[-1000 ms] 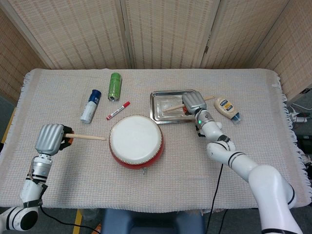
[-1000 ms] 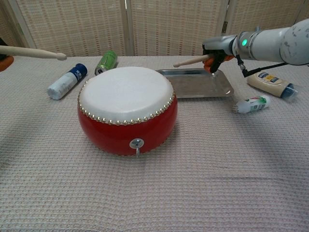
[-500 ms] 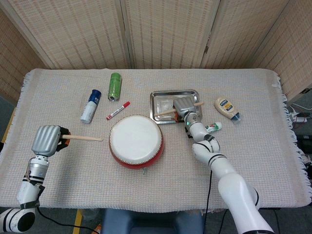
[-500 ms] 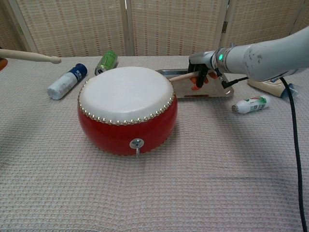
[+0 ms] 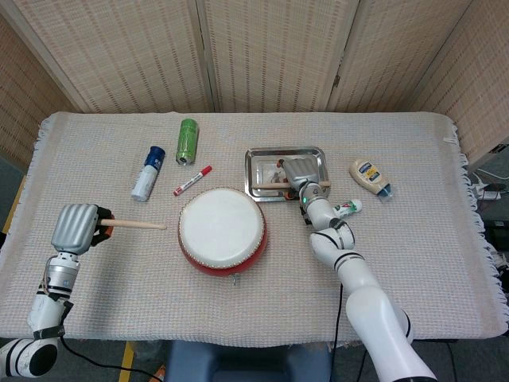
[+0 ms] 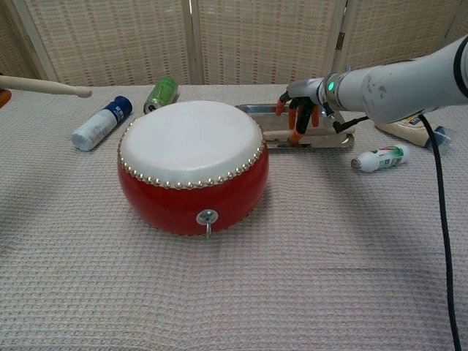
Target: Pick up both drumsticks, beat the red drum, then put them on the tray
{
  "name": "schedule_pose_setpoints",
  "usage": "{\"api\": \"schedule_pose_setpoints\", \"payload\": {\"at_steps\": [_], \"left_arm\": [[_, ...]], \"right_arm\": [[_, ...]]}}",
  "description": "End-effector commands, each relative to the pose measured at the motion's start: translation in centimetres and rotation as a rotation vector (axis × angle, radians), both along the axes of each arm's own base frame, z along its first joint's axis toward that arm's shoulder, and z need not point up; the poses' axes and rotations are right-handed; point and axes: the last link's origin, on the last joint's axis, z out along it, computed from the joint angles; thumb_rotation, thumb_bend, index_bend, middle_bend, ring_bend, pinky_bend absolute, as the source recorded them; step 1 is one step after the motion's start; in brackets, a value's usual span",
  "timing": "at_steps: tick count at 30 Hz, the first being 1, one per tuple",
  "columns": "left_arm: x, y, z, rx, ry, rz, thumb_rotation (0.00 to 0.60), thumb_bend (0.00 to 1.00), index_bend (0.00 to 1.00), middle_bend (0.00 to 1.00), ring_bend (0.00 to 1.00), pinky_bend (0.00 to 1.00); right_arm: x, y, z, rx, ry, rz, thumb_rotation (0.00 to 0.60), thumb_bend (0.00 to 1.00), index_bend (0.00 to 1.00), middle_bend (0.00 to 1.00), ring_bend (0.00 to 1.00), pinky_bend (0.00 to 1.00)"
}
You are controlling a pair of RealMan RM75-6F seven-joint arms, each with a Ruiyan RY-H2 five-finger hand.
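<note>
Wooden drumstick [image 5: 298, 186] looks laid in the steel tray [image 5: 258, 171] far right of the red drum [image 5: 222, 231] w/ the right hand [image 5: 304, 172] fingers spread over it, so approx half done imo; left hand [image 5: 76, 229] grips the other stick [image 5: 137, 226], far left.

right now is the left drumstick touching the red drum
Apart. The head view shows bare cloth between the left drumstick's tip and the red drum.

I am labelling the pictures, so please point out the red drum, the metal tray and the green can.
red drum [image 6: 191, 191], chest view, on its red side wall.
metal tray [image 5: 262, 169], head view, on its bare floor.
green can [image 5: 188, 140], head view, on its body.
</note>
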Motion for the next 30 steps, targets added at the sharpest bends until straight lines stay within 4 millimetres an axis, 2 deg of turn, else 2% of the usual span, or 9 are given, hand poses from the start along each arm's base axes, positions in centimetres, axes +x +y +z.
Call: {"api": "schedule_pose_setpoints", "payload": {"at_steps": [1,9,12,16,20,24,30], "left_arm": [[0.1,0.0,0.0,0.002,0.0,-0.006,0.6,0.57,0.91,1.0,1.0,1.0],[1.4,-0.1,-0.2,0.002,-0.001,-0.06,0.6,0.57,0.91,1.0,1.0,1.0],[2.2,0.0,-0.7,-0.009,0.009,-0.086,0.6,0.57,0.91,1.0,1.0,1.0],[3.3,0.5,-1.3,-0.02,0.025,-0.115,0.6,0.57,0.91,1.0,1.0,1.0],[4.5,0.9,-2.2,-0.033,0.065,-0.142,0.6,0.57,0.91,1.0,1.0,1.0],[5.9,1.2,-3.1,-0.051,0.098,-0.161,0.6,0.56,0.91,1.0,1.0,1.0],[7.6,1.9,-4.3,-0.059,0.149,-0.158,0.6,0.56,0.91,1.0,1.0,1.0]], "right_arm": [[0.0,-0.1,0.2,-0.003,-0.01,0.002,0.6,0.16,0.19,0.33,0.22,0.44],[0.3,-0.6,2.7,-0.05,-0.076,0.075,0.6,0.16,0.19,0.33,0.22,0.44],[0.5,-0.6,4.4,-0.072,-0.108,0.139,0.6,0.16,0.19,0.33,0.22,0.44],[0.6,0.5,7.1,-0.07,-0.157,0.207,0.6,0.16,0.18,0.33,0.22,0.44],[1.2,3.6,9.9,-0.045,-0.18,0.283,0.6,0.15,0.17,0.33,0.28,0.48],[2.4,6.9,12.1,-0.021,-0.172,0.324,0.6,0.13,0.12,0.33,0.44,0.61],[4.8,11.2,14.6,0.009,-0.188,0.33,0.6,0.09,0.11,0.33,0.51,0.7]]}}
